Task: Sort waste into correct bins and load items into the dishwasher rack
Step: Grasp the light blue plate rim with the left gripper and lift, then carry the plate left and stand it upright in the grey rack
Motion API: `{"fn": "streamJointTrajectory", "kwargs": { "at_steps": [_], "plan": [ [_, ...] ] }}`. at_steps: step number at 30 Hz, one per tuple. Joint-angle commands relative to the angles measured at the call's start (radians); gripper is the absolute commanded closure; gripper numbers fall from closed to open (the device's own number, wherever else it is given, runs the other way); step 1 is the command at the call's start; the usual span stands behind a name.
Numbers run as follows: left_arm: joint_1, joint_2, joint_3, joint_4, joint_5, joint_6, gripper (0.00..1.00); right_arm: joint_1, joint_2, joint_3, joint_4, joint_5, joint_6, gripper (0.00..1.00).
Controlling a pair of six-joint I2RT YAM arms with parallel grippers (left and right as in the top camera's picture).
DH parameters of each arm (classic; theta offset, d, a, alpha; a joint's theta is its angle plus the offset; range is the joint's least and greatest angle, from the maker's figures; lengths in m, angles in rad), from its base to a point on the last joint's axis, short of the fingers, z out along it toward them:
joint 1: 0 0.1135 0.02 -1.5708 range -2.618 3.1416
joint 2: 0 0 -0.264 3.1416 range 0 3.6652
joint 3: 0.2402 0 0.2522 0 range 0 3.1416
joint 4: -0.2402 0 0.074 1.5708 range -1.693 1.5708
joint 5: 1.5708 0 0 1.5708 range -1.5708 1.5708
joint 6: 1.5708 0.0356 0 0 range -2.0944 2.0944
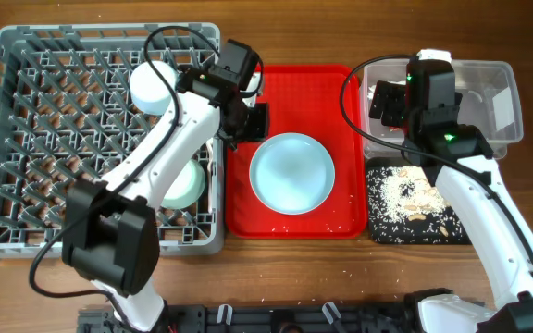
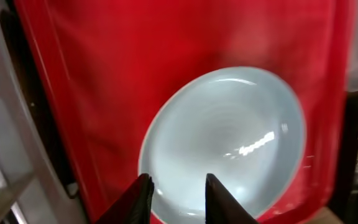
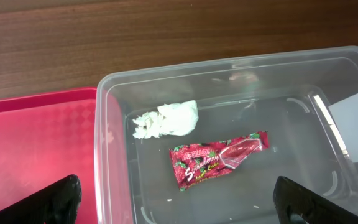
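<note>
Wooden table (image 1: 313, 32) under everything. We log the grey dishwasher rack (image 1: 7, 139) at the left, with one bowl (image 1: 151, 85) and a second bowl (image 1: 188, 190) inside it. The pale blue plate (image 1: 291, 173) sits on the red serving tray (image 1: 340, 92), centre.

The left end effector (image 2: 178, 199) hangs over the plate's edge, fingers spread, holding nothing. The right end effector (image 3: 185, 211) is above the clear tub (image 3: 229, 65), fingers wide apart, empty.

In the tub we see the crumpled napkin (image 3: 166, 119) and the red wrapper (image 3: 219, 157), just beside each other. Rice scraps (image 1: 405, 199) lie in the black tray (image 1: 370, 227), just beside the tub.
</note>
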Motion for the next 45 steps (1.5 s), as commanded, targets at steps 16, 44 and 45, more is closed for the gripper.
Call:
{"fn": "streamJointTrajectory", "kwargs": {
  "at_steps": [16, 44, 45],
  "plan": [
    [-0.081, 0.070, -0.349, 0.360, -0.077, 0.069, 0.70, -0.002, -0.005, 0.000, 0.004, -0.009, 0.002, 0.00],
    [0.211, -0.447, 0.072, -0.080, -1.371, 0.335, 0.96, -0.002, -0.005, 0.000, 0.004, -0.009, 0.002, 0.00],
    [0.210, -0.404, 0.072, -0.082, -1.371, 0.338, 0.96, -0.002, -0.005, 0.000, 0.004, -0.009, 0.002, 0.00]
  ]
}}
